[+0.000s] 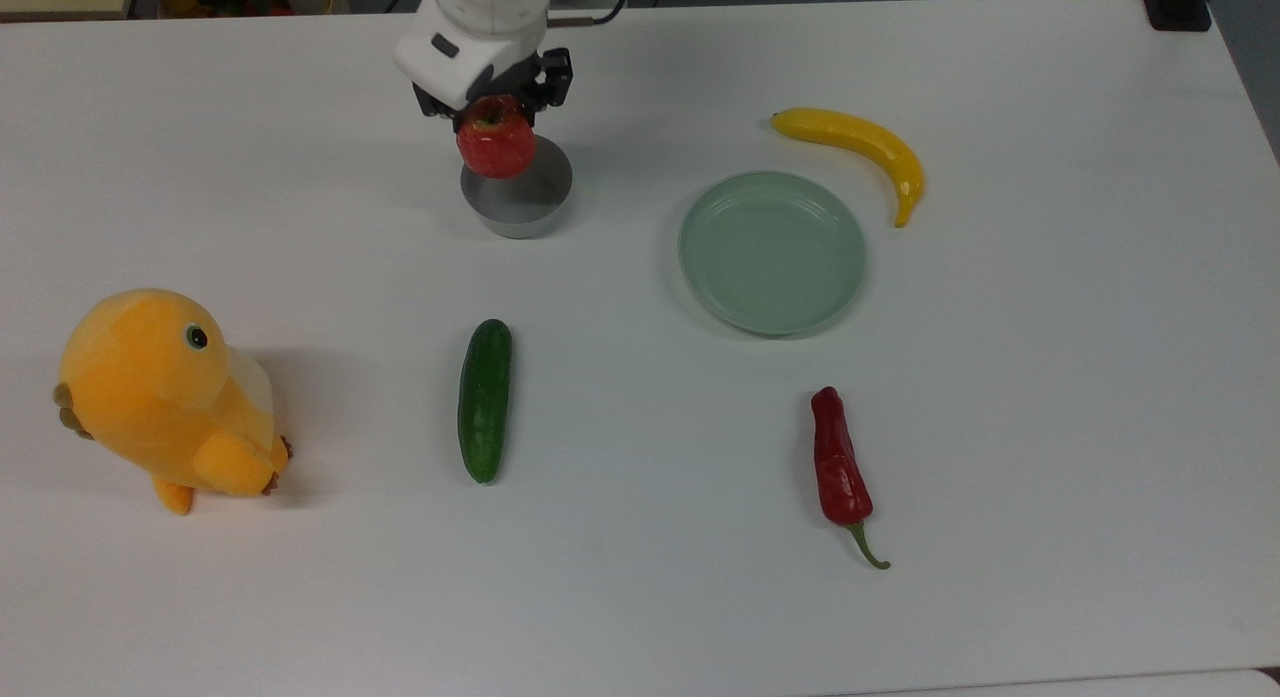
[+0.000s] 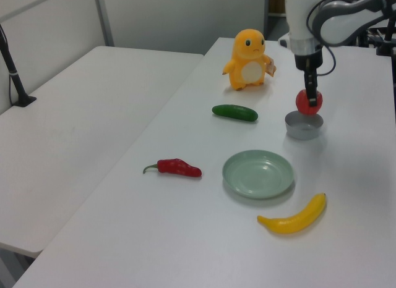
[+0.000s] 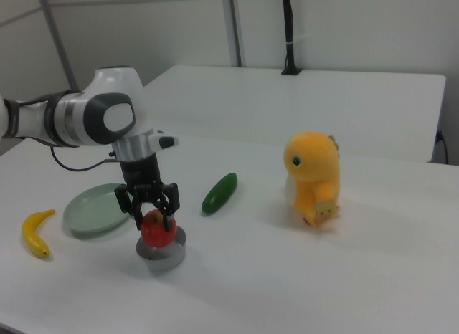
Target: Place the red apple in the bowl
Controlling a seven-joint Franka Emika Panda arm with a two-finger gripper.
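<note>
Because the red apple (image 1: 496, 148) is nearly as wide as the bowl (image 1: 517, 205), a release made slightly off-centre could, it is judged, catch the rim and tip the bowl or send the fruit rolling across the worktop (image 1: 640, 597). The apple is held just above the bowl, near the worktop's robot-side edge, and is clamped from above by the pincer (image 1: 493, 105), whose fingers are closed only to the apple's width.

A pale-green plate (image 1: 772, 252) sits on the white worktop (image 1: 1050, 377). A banana (image 1: 860, 149) lies just beside it, a red chilli (image 1: 838, 469) near it, a cucumber (image 1: 485, 399) and an orange plush toy (image 1: 165, 397) well apart from it.
</note>
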